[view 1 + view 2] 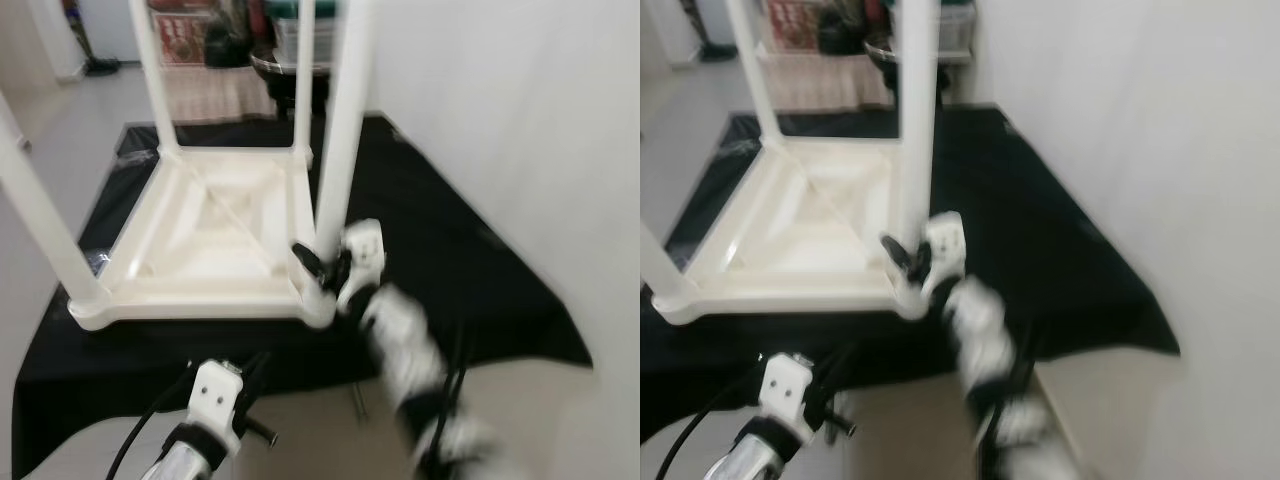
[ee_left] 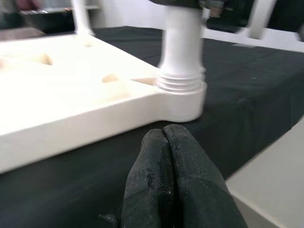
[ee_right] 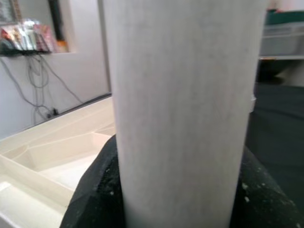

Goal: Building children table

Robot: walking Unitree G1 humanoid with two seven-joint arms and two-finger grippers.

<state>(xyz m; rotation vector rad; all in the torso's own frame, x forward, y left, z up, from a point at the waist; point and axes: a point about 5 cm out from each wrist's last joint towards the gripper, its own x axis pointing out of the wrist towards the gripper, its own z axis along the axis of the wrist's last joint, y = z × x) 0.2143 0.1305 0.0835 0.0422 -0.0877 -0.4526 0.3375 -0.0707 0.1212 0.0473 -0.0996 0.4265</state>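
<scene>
The black tablecloth (image 1: 470, 250) lies beside the white wall (image 1: 530, 120). The upside-down white plastic children's table (image 1: 210, 240) rests on it, legs up. The right gripper (image 1: 322, 268) has its fingers clamped around the near-right white cylindrical leg (image 1: 340, 150), low near its socket. The left gripper (image 2: 173, 180) hovers before that corner, fingers pressed together.

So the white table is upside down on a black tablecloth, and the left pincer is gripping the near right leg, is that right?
Not quite. The right pincer is the one gripping that table leg, as the right wrist view shows, with its fingers on either side of the leg. The left pincer is shut on nothing, short of the table. The table is upside down on the black tablecloth.
</scene>
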